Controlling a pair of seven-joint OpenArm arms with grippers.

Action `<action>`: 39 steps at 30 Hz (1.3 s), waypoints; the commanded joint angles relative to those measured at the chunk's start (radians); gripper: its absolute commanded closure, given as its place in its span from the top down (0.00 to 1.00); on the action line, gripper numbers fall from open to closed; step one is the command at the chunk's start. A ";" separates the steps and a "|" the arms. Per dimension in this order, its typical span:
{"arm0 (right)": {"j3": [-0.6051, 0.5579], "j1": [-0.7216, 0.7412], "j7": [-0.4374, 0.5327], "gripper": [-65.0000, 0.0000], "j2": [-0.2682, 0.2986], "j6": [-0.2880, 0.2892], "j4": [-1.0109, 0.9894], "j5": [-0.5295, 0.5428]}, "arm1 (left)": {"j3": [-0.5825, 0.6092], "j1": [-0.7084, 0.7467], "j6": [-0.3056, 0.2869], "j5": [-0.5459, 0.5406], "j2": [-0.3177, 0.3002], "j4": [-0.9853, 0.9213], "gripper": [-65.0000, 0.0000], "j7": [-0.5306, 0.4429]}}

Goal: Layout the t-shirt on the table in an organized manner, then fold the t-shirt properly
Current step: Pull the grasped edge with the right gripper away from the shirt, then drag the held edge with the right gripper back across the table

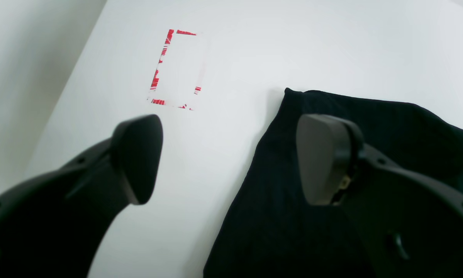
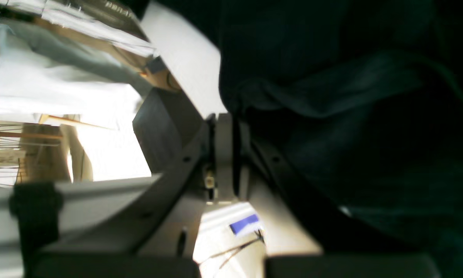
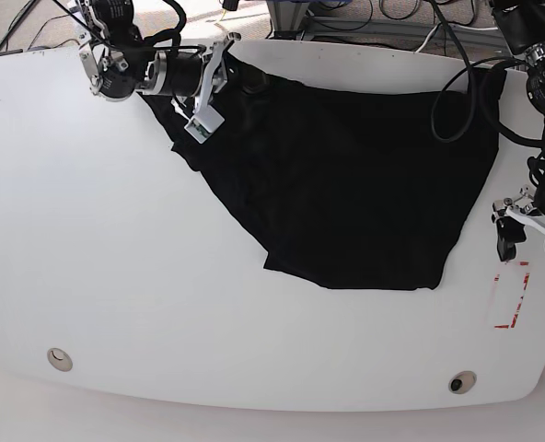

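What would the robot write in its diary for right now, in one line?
t-shirt: spread unevenly on table, unfolded | right end effector: shut on t-shirt | left end effector: open over shirt edge, near red tape rectangle

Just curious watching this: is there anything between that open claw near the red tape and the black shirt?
Nothing visible. The left end effector hangs open right at the t-shirt edge, one finger over cloth, the other over bare table.

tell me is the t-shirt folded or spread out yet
Spread out: the t-shirt lies mostly flat on the table, edges slanted, one end lifted by the right gripper.
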 commanded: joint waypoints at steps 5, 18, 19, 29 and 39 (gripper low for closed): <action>0.003 -0.058 0.021 0.00 0.072 0.005 0.021 0.025 | -0.006 -0.014 0.002 -0.004 -0.019 0.013 0.79 -0.027; 0.003 -0.075 0.018 0.32 0.132 0.001 0.019 0.022 | -0.006 -0.014 0.002 -0.004 -0.019 0.013 0.79 -0.027; 0.003 -0.075 0.016 0.38 0.132 0.001 0.019 0.022 | -0.006 -0.014 0.002 -0.004 -0.019 0.013 0.79 -0.027; 0.007 -0.006 0.070 0.88 0.170 0.001 0.016 0.020 | -0.006 -0.014 0.002 -0.004 -0.019 0.013 0.79 -0.027; 0.025 0.255 0.108 0.88 0.091 0.001 -0.055 -0.109 | -0.006 -0.014 0.002 -0.004 -0.019 0.013 0.79 -0.027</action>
